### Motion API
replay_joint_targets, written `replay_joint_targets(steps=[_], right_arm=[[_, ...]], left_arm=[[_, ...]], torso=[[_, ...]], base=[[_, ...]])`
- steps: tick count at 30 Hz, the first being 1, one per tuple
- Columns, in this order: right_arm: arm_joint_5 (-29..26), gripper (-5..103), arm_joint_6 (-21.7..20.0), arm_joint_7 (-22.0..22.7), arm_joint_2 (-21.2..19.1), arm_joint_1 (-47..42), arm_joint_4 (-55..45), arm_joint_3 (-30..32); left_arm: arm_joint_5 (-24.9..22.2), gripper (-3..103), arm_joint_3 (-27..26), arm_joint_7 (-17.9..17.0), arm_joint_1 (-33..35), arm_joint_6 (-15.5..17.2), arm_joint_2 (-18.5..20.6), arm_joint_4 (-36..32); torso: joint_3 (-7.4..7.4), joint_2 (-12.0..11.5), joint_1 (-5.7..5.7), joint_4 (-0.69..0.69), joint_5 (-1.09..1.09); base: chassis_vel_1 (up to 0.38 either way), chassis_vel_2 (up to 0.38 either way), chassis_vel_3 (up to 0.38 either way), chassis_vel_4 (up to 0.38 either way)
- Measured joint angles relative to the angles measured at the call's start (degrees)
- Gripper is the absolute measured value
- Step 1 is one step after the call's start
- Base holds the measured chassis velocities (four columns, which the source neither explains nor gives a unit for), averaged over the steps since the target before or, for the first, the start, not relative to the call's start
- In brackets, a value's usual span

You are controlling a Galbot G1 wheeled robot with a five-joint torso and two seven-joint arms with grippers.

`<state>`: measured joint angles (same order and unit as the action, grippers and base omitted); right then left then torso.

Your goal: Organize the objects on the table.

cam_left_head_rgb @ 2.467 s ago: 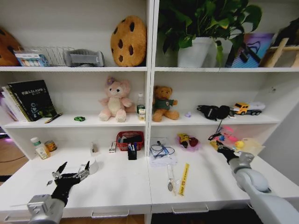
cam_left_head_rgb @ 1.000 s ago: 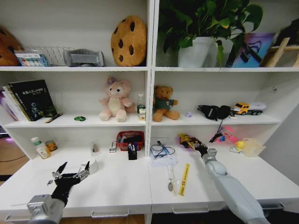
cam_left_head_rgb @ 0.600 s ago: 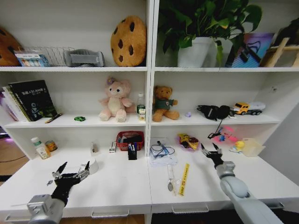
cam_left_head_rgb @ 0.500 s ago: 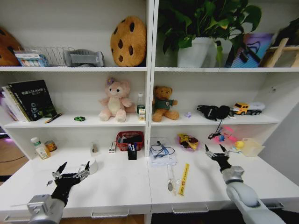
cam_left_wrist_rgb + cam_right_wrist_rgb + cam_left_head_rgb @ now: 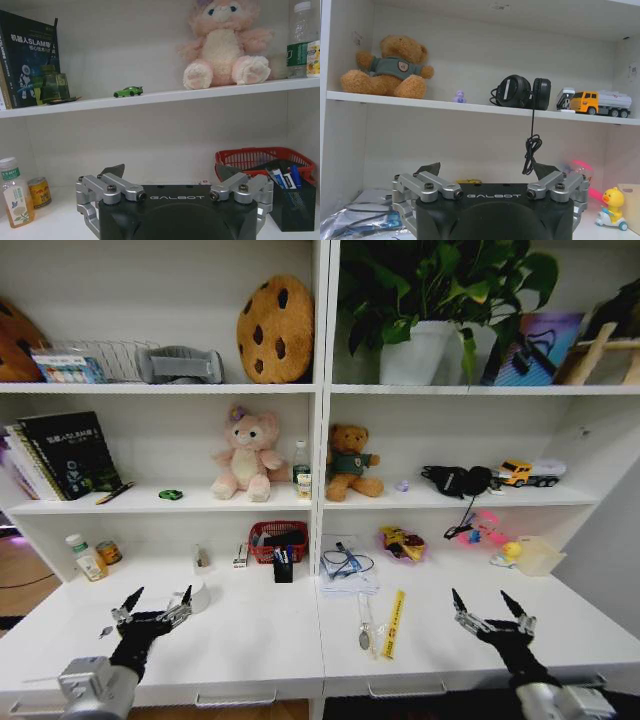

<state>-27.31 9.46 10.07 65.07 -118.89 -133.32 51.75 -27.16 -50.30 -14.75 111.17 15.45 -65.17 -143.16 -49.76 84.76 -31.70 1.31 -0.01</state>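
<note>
On the white table [image 5: 250,640] lie a yellow ruler [image 5: 395,623], a metal spoon [image 5: 365,628], papers with a cable [image 5: 348,570] and a pink bowl of toys [image 5: 402,543]. Pens [image 5: 290,177] stand in a black holder [image 5: 283,566] before a red basket [image 5: 278,538]. A tiny green toy car [image 5: 170,494] [image 5: 128,91] sits on the shelf above. My left gripper [image 5: 150,608] [image 5: 170,172] hovers open over the table's front left. My right gripper [image 5: 492,612] [image 5: 487,171] is open over the front right, holding nothing.
A drink bottle [image 5: 88,558] [image 5: 15,197] and a can [image 5: 108,552] stand at the back left, a tape roll [image 5: 198,595] by my left gripper. A yellow duck toy [image 5: 510,552] [image 5: 611,212] is at the back right. Headphones [image 5: 520,92] hang a cable off the shelf.
My right arm has drawn back from the pink bowl to the table's front right, and its fingers have spread open. The left arm has not moved.
</note>
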Motion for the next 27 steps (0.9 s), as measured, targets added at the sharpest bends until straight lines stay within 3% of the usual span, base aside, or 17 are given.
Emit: replay_joint_targets(steps=[11,27], right_arm=[[0.0,100,-3.57,1.72,-1.03,0.91,-2.59,-0.78],[-0.11,100,-3.8,1.81,-1.14,1.21,-2.29,-0.93]], left_arm=[[0.0,100,0.0,0.0,0.0,0.0,0.0,0.0],[0.0,100,0.0,0.0,0.0,0.0,0.0,0.0]], torso=[[-0.01,-0.01,0.0,-0.01,0.01],[-0.01,-0.01,-0.01,0.0,0.01]], base=[[0.0,0.0,0.0,0.0],[0.0,0.0,0.0,0.0]])
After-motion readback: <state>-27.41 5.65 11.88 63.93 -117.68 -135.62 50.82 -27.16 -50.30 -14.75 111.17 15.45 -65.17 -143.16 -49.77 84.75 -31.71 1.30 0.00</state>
